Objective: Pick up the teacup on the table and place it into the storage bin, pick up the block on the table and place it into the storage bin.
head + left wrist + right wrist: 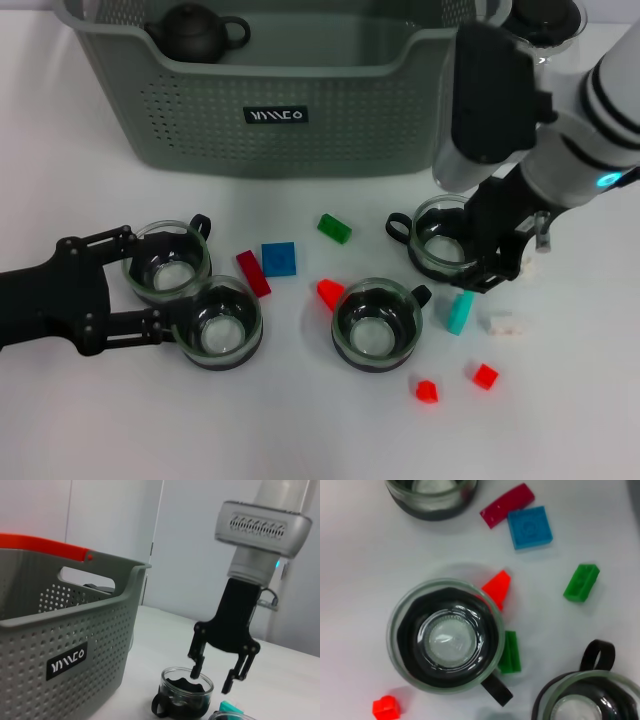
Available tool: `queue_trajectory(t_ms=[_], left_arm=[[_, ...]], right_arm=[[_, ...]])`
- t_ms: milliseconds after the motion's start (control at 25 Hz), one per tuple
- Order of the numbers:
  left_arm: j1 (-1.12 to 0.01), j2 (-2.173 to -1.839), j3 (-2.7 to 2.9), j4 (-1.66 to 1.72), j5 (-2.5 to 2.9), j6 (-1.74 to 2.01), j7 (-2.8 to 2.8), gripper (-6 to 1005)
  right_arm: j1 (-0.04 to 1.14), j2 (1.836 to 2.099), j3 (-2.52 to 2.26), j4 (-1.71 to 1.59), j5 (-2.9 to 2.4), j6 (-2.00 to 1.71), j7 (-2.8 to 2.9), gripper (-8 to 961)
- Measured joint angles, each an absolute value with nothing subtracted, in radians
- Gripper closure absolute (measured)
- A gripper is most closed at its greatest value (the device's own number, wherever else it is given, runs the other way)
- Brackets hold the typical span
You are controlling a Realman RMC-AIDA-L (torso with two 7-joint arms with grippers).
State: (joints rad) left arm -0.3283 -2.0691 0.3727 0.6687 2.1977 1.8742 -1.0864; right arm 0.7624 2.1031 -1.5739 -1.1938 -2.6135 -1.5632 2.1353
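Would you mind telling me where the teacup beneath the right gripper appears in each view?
Head view: the teacup sits under the right gripper, before the storage bin.
Left wrist view: teacup below that gripper's open jaws, beside the bin.
Right wrist view: teacup cut off at the edge, near another teacup.
Shared landmark: its black handle.
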Motion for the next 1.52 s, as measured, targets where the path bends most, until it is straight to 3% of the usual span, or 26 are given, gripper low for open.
queue_trajectory(t_ms=[280,600,800,1040,1280,1400,1520], left_arm=[[-0.327,-2.071,0.373,0.669,2.199,1.873,-1.086,158],[-0.327,-2.073,0.373,0.669,2.201,1.873,-1.086,159],[-0.327,-2.072,0.373,0.669,2.202,1.875,-1.086,159],[-0.327,-2.072,0.373,0.669,2.203,1.879,-1.086,159],[-0.328,-2.072,0.373,0.669,2.2,1.882,-1.086,158],[-0.33,-2.072,0.373,0.669,2.198,1.879,-1.086,158],[-0.333,-2.072,0.373,0.669,2.197,1.879,-1.086,158]], right_arm=[[0.757,2.106,-1.602,-1.144,-2.606,-1.514,2.14,374],[0.754,2.104,-1.599,-1.133,-2.605,-1.516,2.153,572],[0.751,2.101,-1.594,-1.145,-2.607,-1.526,2.155,798],[0.749,2.098,-1.491,-1.256,-2.605,-1.659,2.152,900],[0.792,2.085,-1.186,-1.39,-2.528,-1.966,2.112,891],[0.801,2.071,-1.091,-1.42,-2.427,-1.984,2.125,886],[0.79,2.076,-1.046,-1.449,-2.291,-1.94,2.104,882]])
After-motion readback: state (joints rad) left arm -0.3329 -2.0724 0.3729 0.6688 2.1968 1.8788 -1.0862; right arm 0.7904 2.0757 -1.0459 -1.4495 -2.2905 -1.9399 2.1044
